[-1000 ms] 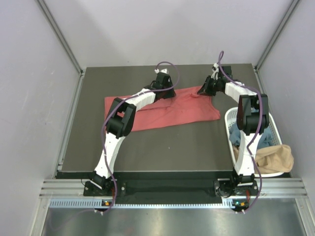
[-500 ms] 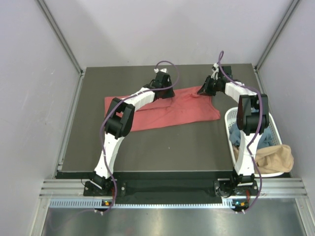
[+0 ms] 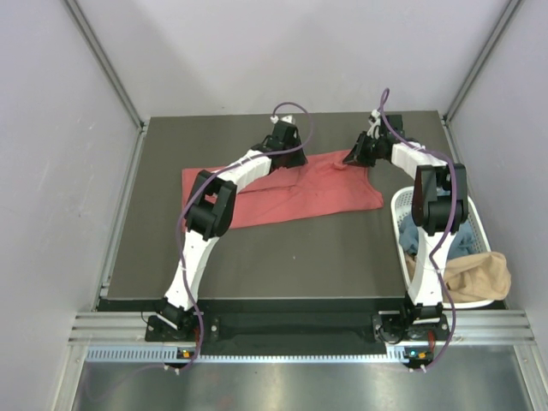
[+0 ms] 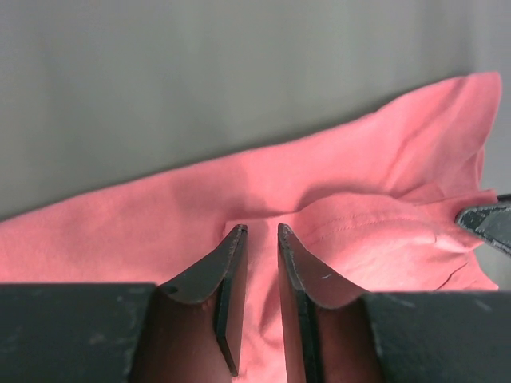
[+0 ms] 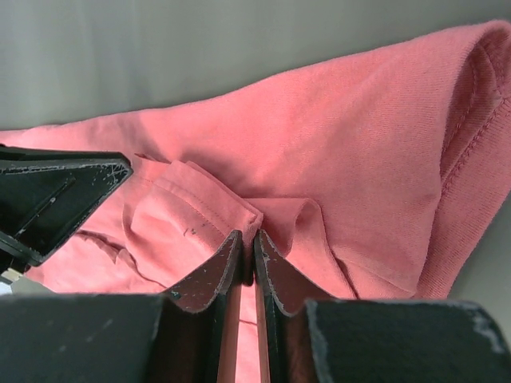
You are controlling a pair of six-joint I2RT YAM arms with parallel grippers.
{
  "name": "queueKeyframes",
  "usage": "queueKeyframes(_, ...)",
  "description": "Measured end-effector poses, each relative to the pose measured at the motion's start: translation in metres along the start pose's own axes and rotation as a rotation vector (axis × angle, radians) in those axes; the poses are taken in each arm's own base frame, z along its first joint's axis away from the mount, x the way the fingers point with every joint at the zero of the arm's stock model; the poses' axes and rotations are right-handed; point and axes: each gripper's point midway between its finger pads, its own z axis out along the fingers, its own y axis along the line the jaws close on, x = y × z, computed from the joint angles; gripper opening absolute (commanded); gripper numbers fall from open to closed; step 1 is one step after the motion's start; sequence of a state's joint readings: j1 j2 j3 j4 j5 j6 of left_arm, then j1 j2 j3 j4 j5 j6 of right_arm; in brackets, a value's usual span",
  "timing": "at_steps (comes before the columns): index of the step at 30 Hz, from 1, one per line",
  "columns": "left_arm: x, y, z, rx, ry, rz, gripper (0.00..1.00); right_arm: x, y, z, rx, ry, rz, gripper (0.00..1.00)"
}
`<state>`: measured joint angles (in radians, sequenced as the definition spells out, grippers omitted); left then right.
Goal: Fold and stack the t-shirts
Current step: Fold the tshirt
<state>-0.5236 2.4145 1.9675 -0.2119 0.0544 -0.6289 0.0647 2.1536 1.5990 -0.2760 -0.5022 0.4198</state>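
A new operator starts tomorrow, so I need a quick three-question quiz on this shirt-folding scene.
1. True or false: the red t-shirt lies inside the basket.
2. Which shirt drapes over the basket's near right corner? A the red one, B the tan shirt, C a green one.
3. Fill in: the right end effector is shut on a fold of the ___ t-shirt.
Key: 1 false; 2 B; 3 red.
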Motion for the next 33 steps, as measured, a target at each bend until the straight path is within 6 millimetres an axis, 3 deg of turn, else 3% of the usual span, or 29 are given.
queueKeyframes(11, 0.006, 0.013, 0.004, -0.061, 0.022, 0.007, 0.33, 0.0, 0.0, 0.0, -0.001, 0.0, 0.0, 0.12)
queueKeyframes(20, 0.008, 0.021, 0.004, -0.088, 0.016, 0.026, 0.33, 0.0, 0.001, 0.0, -0.007, 0.003, 0.001, 0.12)
queueKeyframes(23, 0.008, 0.02, 0.004, -0.087, 0.016, 0.023, 0.28, 0.0, 0.002, 0.0, -0.007, 0.002, 0.001, 0.12)
queueKeyframes(28, 0.009, 0.022, 0.004, -0.093, 0.02, 0.025, 0.03, 0.0, 0.002, 0.0, -0.008, 0.002, 0.001, 0.11)
queueKeyframes(33, 0.006, 0.024, 0.003, -0.107, 0.016, 0.04, 0.0, -0.011, 0.007, 0.0, -0.019, -0.017, -0.011, 0.1)
